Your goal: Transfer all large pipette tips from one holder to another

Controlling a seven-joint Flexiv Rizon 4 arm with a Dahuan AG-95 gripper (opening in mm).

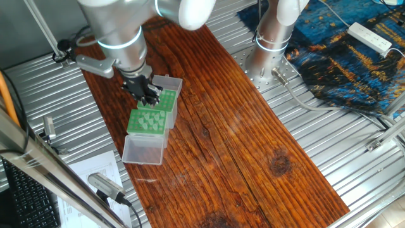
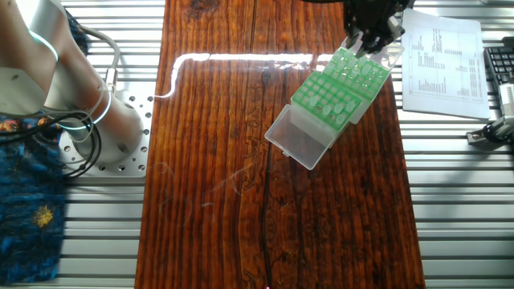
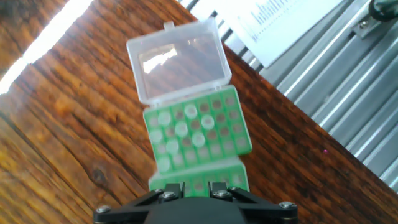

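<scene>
Your gripper (image 3: 193, 198) sits lowest in the hand view, over the near green rack (image 3: 200, 181); you cannot tell whether its black fingers are spread or pinching. Just beyond, at 12 o'clock, a second green rack (image 3: 198, 135) with a grid of round holes carries the pale translucent tips (image 3: 181, 129), about eight, upright. Farther on lies its clear hinged lid (image 3: 178, 59), flat on the glossy, grainy wooden board (image 3: 56, 124).
</scene>
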